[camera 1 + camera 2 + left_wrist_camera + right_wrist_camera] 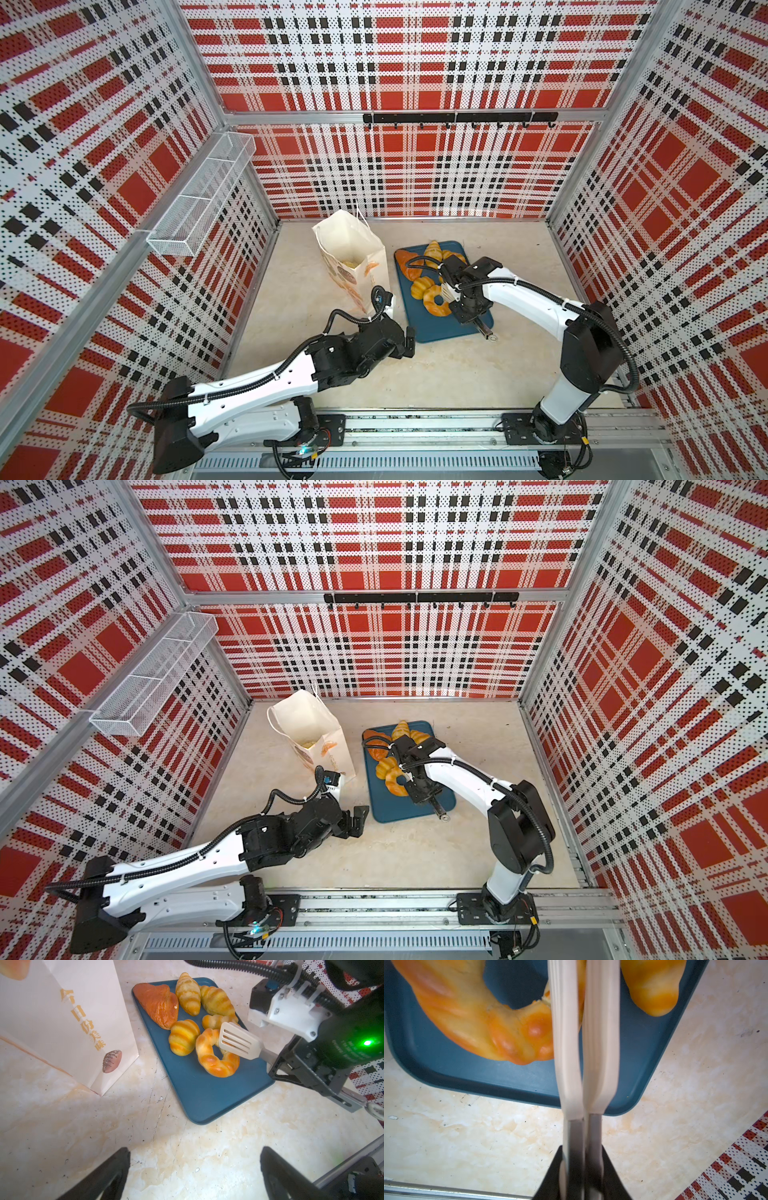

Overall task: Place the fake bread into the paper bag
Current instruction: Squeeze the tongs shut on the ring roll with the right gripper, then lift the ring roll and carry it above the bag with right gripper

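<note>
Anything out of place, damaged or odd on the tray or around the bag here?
Two small things. The ring doughnut shows a pale, torn-looking spot on its inner edge, right beside the tongs clamped in the right gripper. One croissant pokes past the far rim of the blue tray. Nothing spilled.

Left pincer (195, 1150) stands fully open, arm extended low. Right pincer (581, 1149) clamps tongs (239, 1042), wrist angled downward.

Paper bag (52, 1028) side: gold-orange Chinese characters in slanted column, reading 今日份美味. Black arm housing (342, 1053) beside green light (367, 1043): small white print, too blurred to read.
</note>
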Controlling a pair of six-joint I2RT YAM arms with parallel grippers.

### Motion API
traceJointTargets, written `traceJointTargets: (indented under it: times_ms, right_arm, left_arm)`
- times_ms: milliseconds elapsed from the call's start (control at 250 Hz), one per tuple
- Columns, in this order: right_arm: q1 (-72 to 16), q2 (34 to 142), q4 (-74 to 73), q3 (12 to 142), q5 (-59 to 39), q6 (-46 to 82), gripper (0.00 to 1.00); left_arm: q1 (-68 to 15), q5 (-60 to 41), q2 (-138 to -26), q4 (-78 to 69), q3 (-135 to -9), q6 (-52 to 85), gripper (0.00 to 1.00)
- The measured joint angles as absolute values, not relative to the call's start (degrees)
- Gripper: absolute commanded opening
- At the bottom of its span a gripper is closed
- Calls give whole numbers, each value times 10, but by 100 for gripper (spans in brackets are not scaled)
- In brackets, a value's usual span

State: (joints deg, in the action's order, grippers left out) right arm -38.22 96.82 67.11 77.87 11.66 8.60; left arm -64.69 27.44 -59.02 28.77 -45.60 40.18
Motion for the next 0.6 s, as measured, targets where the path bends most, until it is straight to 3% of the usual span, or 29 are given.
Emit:
traceJointTargets:
  times_ms: [600]
  right_arm:
    - [-382, 891, 655, 776, 66, 108, 25]
  left_arm:
    - [-610, 267, -562, 318, -482, 360, 99]
